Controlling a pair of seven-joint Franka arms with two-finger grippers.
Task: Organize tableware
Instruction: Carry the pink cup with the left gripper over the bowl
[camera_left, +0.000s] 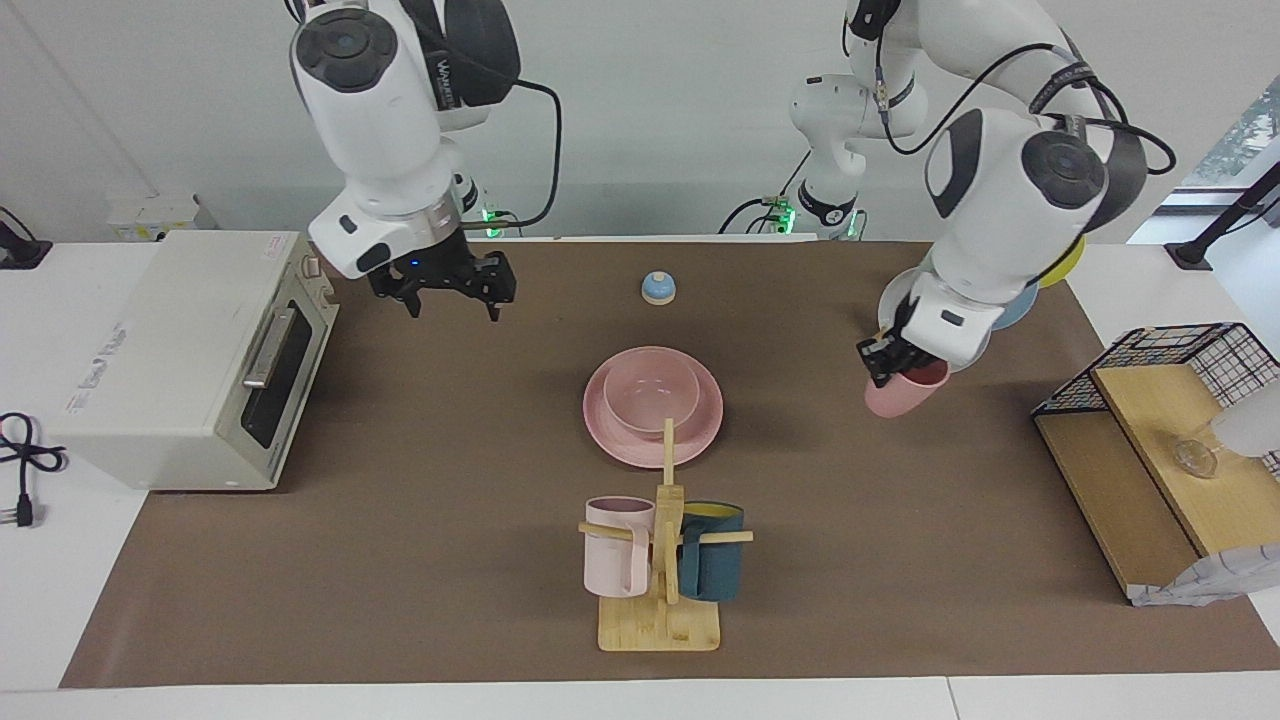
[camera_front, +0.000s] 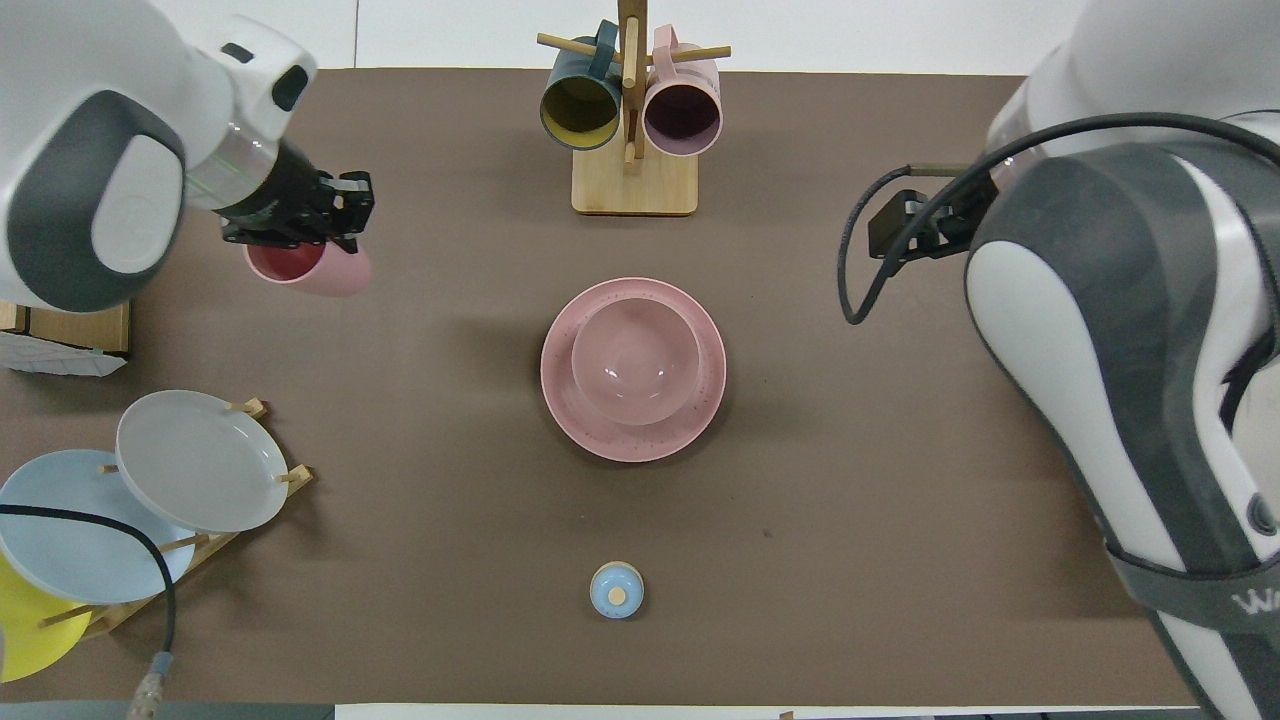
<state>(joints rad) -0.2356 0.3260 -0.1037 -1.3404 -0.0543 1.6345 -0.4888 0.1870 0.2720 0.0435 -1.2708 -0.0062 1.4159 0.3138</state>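
Cup (camera_left: 905, 392) clamped at its rim, tilted, by left gripper (camera_left: 884, 358), toward the left arm's end. Bowl (camera_left: 651, 392) sits on plate (camera_left: 610, 435) mid-table. Next: carry cup into bowl. Right gripper (camera_left: 452, 298) moves, jaws apart.

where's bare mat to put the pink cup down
The left gripper holds the cup. Bare mat lies between it and the plate, which carries the bowl; also between the plate and the oven, and around the bell. It is crowded by the plate rack and mug stand.

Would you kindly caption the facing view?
Left gripper holds the tilted pink cup; bowl sits on plate.
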